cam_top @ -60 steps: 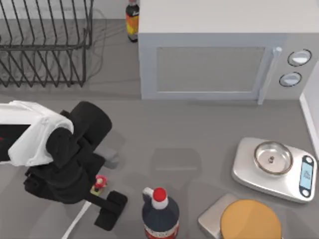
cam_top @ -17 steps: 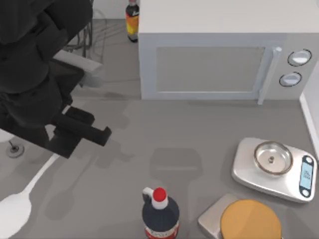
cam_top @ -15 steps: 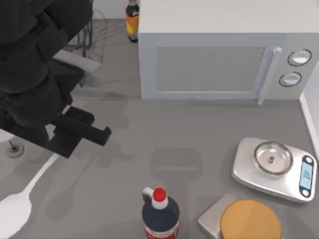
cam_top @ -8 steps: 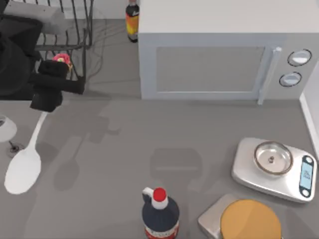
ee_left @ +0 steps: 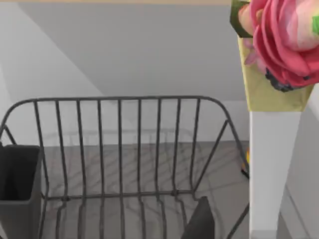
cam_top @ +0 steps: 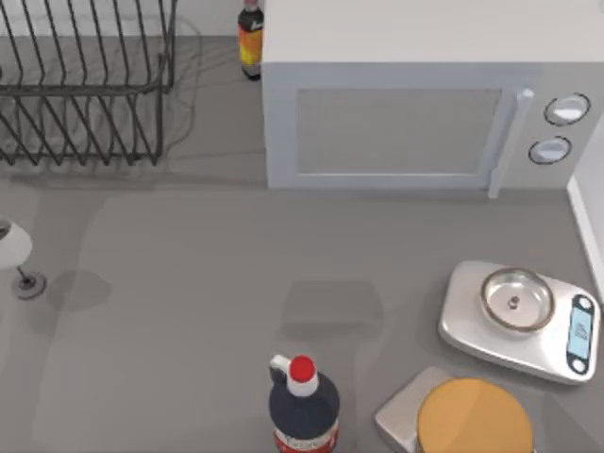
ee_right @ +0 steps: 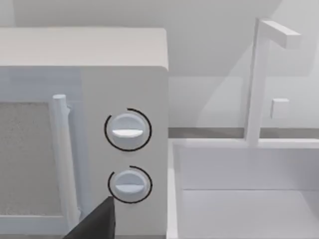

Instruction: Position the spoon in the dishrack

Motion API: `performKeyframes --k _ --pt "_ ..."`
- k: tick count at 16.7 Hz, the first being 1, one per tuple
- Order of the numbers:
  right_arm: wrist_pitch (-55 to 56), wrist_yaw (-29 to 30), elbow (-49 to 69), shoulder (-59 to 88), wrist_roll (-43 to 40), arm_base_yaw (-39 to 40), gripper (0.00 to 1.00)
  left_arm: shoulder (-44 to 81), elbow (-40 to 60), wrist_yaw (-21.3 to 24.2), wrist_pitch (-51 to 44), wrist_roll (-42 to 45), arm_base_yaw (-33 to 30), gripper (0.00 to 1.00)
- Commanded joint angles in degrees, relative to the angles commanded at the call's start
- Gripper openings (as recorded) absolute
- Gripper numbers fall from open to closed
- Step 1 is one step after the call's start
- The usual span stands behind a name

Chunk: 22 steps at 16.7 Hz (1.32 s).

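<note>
One white microwave (cam_top: 406,113) with two round dials (ee_right: 127,130) takes up the back of the table. To its left stands the one dishrack (cam_top: 85,90), its dark wire bars upright and its dividers slanted. In the right wrist view a white basin (ee_right: 244,199) lies just beside the microwave's dial end.

Two scales sit at the front right. One silver scale (cam_top: 472,330) carries a steel bowl (cam_top: 516,300). The other (cam_top: 401,411), nearer the front edge, carries an orange disc (cam_top: 472,415).

Two bottles stand well apart: a dark one with a red cap (cam_top: 303,401) at the front centre, and another (cam_top: 250,38) behind the microwave's left corner. One wine glass (cam_top: 14,250) stands at the left edge.

The one spoon (ee_left: 269,174) appears in the left wrist view. Its white handle stands upright close to the lens, knob uppermost, with the dishrack beyond it. Its bowl is out of sight.

A dark part of the left gripper (ee_left: 199,221) shows beside the handle; its grip cannot be told. The right gripper (ee_right: 94,224) faces the microwave dials, its state likewise unclear.
</note>
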Motion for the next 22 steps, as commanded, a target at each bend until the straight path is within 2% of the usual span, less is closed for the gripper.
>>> performKeyframes --k 5,12,16,22 --pt "0.00 0.00 0.00 0.00 0.00 0.00 1.00 -8.23 -3.56 2.62 12.75 1.06 9.00 0.00" --pt "0.00 0.00 0.00 0.00 0.00 0.00 1.00 -8.02 -3.48 2.65 14.22 1.17 9.46 0.00" --pt "0.00 0.00 0.00 0.00 0.00 0.00 1.00 0.30 -3.94 1.87 22.84 1.15 8.73 0.00" --pt "0.00 0.00 0.00 0.00 0.00 0.00 1.00 21.72 -8.03 -0.37 48.78 1.36 6.33 0.00"
